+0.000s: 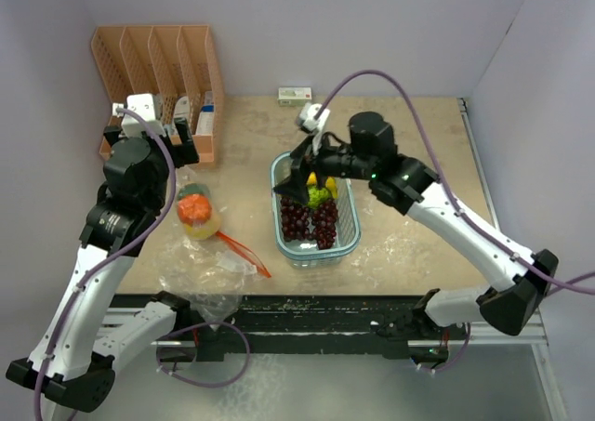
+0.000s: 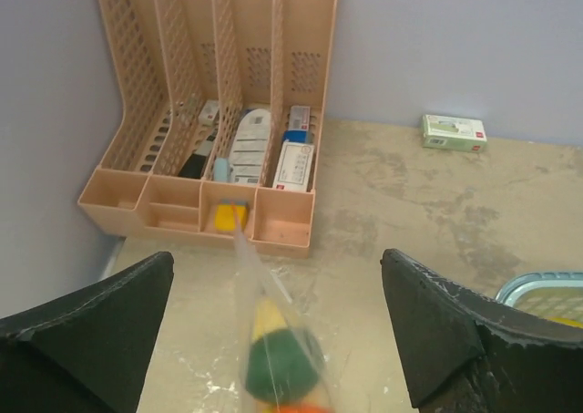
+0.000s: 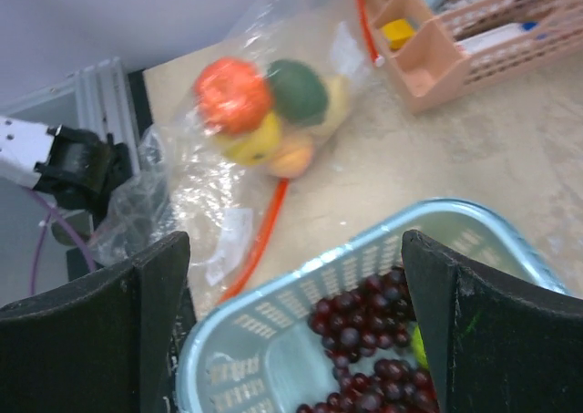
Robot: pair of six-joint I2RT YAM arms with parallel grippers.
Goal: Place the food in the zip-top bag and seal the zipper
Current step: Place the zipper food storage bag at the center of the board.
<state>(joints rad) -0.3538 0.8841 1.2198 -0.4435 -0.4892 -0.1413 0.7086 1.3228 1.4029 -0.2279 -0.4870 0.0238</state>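
The clear zip-top bag lies left of centre with an orange, a green, a yellow and a peach-like piece of food inside it. Its orange-red zipper trails toward the basket. My left gripper hovers open above the bag's far end. In the left wrist view the bag rises between my wide-apart fingers, touching neither. My right gripper stands open over the light blue basket. That basket holds dark red grapes and yellow fruit. The right wrist view also shows the bag and its zipper.
A peach-coloured mesh file organizer stands at the back left, close behind my left gripper. A small white-green box lies against the back wall. Walls close the table at the back and on both sides.
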